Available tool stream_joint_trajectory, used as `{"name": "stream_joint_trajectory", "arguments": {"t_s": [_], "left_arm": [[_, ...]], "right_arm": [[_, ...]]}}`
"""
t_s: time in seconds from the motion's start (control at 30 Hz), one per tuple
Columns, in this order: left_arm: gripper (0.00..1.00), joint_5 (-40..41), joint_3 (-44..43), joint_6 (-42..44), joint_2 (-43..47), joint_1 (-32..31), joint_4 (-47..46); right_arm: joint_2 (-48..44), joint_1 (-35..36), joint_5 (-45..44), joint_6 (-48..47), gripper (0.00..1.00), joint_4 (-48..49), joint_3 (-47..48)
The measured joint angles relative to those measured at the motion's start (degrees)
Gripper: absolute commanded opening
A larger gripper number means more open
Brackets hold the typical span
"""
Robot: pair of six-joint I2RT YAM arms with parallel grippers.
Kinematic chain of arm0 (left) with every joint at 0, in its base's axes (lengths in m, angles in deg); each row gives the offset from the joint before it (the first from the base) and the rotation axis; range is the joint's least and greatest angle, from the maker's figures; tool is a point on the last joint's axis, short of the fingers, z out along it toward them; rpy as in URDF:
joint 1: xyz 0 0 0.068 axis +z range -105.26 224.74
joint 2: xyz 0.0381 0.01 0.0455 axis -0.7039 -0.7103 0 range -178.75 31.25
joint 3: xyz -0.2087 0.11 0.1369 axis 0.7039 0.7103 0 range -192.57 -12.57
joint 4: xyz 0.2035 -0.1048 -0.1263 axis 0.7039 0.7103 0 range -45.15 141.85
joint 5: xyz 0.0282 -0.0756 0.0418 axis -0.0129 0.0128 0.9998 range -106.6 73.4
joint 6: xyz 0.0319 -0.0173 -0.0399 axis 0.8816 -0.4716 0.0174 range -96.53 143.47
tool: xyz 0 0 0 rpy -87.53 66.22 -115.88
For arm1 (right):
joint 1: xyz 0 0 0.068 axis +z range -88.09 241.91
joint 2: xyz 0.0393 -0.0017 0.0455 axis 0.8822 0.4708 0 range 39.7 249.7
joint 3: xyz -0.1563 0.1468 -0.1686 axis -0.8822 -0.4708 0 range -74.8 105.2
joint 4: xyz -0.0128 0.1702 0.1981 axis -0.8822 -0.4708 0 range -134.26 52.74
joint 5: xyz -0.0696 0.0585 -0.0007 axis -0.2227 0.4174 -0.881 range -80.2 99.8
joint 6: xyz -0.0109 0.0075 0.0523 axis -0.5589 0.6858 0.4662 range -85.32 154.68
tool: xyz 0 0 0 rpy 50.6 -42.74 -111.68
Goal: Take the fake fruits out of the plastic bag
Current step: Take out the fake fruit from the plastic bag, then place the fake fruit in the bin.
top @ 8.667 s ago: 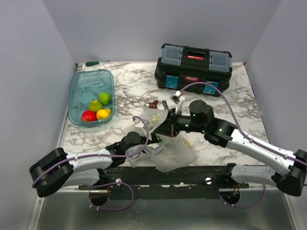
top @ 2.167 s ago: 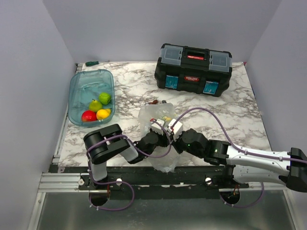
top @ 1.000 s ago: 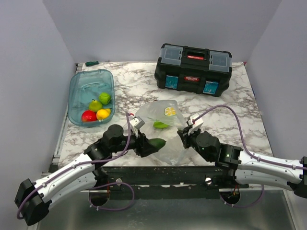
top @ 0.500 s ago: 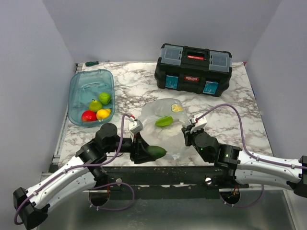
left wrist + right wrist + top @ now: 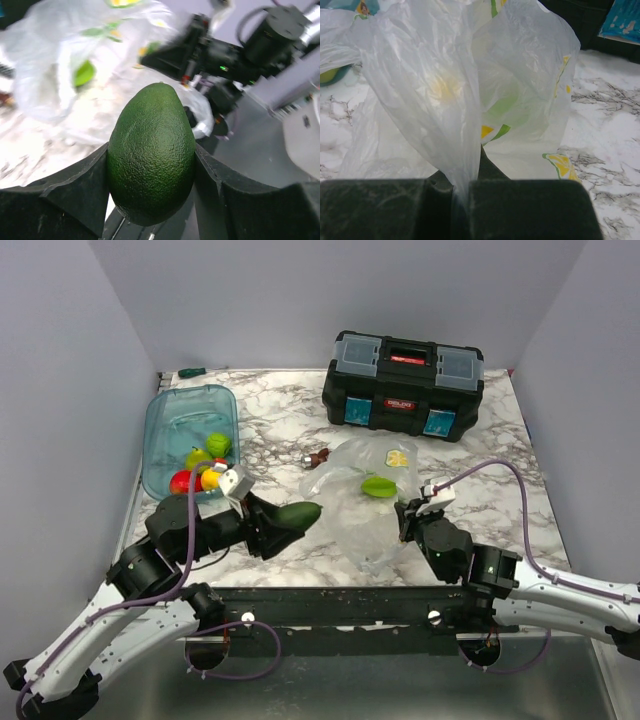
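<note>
Yellow fruit [image 5: 209,478] partly behind left arm [image 5: 160,535]

Left arm [image 5: 140,570]: rises from the near left corner, angled up and to the right.
Left pincer [image 5: 150,160]: jaws part-spread, one on each side of the dark green fruit [image 5: 300,513], gripping it.
Right arm [image 5: 540,585]: stretched low from the near right edge toward the centre.
Right pincer [image 5: 461,187]: jaws closed tight, pinching a fold of the plastic bag [image 5: 445,100].
</note>
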Motion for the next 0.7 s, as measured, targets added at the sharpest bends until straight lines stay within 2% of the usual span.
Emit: {"name": "stream_joint_trajectory", "arguments": {"t_s": [0.2,0.4,0.57,0.7], "left_arm": [[0.0,22.2,-3.0,-2.7,1.7,0.2,9.1],[0.0,36.6,-1.6,-5.9,1.3,1.2,16.2],[0.0,41.6,-1.2,-6.4,-1.1,5.7,20.0],[0.0,42.4,-2.4,-3.9,-4.0,13.7,20.0]], "right_arm": [[-1.3,0.0,-0.3,0.3,0.01,-0.3,-0.6],[-1.4,0.0,0.4,0.3,0.01,-0.3,-0.6],[-2.4,0.0,1.8,-0.2,0.01,-0.3,-0.9],[-4.0,0.0,3.5,-0.6,0.01,-0.2,-1.4]]}}
